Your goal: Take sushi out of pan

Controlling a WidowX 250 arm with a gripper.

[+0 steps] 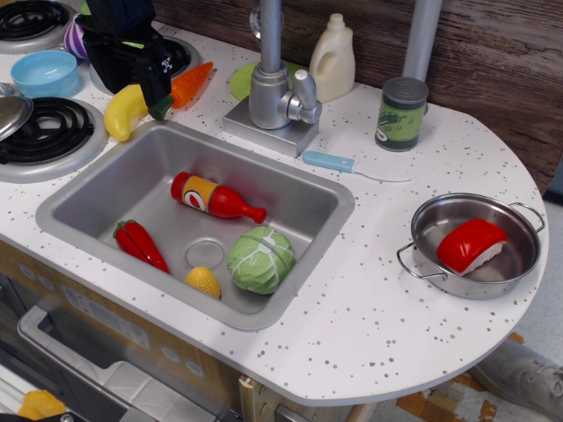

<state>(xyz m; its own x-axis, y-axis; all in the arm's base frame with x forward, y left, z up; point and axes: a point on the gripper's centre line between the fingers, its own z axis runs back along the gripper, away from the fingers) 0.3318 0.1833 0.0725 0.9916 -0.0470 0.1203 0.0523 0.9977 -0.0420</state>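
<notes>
Looking across the counter in the only view on offer, I see the pincer (161, 107) hanging at the far left corner of the sink (79, 198), its dark body over the stove edge, its tip just beside a yellow banana (124, 110) and an orange carrot (191, 83); whether its jaws stand apart or together I cannot tell, since the black housing hides them, though nothing seems to be held. Well apart from the pincer, clear across the sink and out on the rounded end of the counter, sits the pan (519, 264), and the sushi (471, 245) lies inside it, red top tilted up, white base against the pan floor. To my eye the task has not yet started: the reach is the step in hand. The next move calls for a long travel over the sink, then a descent inside the rim, clear of the wire handles, to close on the sushi's sides.
</notes>
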